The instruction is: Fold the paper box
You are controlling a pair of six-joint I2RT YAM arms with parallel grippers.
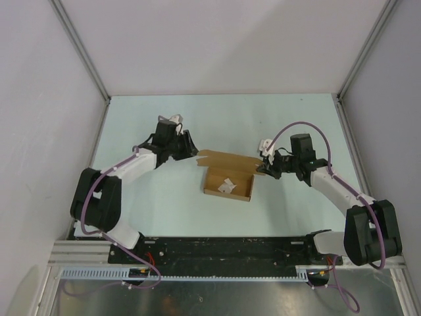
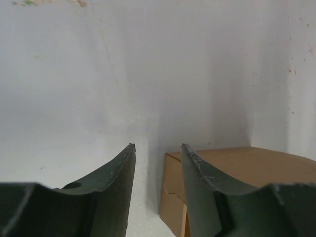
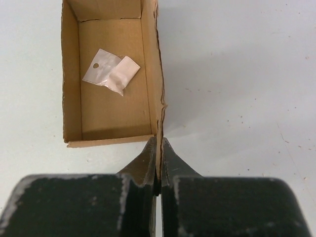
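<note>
The left arm reached from its base at the near-left corner out over the pale counter (image 1: pixel 151 197). A purple cable (image 1: pixel 99 181) ran along it. The left tool (image 1: pixel 192 149) sat low, just beside the far-left corner of the paper box (image 1: pixel 242 185). From above I could not tell whether it touched the cardboard. In the left wrist view the left tool (image 2: pixel 158 146) had its 2 dark fingers (image 2: pixel 116 177) apart with mostly bare counter in the gap. The brown corner of the box (image 2: pixel 247 165) showed partly in the gap, beside and behind the right-hand finger.

The box lay near the middle of the counter, between the 2 arms, as an open shallow tray. Its walls stood up and a creased lid flap (image 1: pixel 227 159) rose from its far side. In the right wrist view the box (image 3: pixel 116 111) was open at the top, and 2 small pale paper slips (image 3: pixel 111 72) lay overlapping on its floor. The same slips (image 1: pixel 227 186) showed from above.

The right tool (image 1: pixel 265 169) met the box at its right side. In its own wrist view the right tool (image 3: pixel 158 150) had its fingers together, clamped on the thin edge of the box's raised lid. Bare counter (image 3: pixel 237 89) lay to the right of that lid.
</note>
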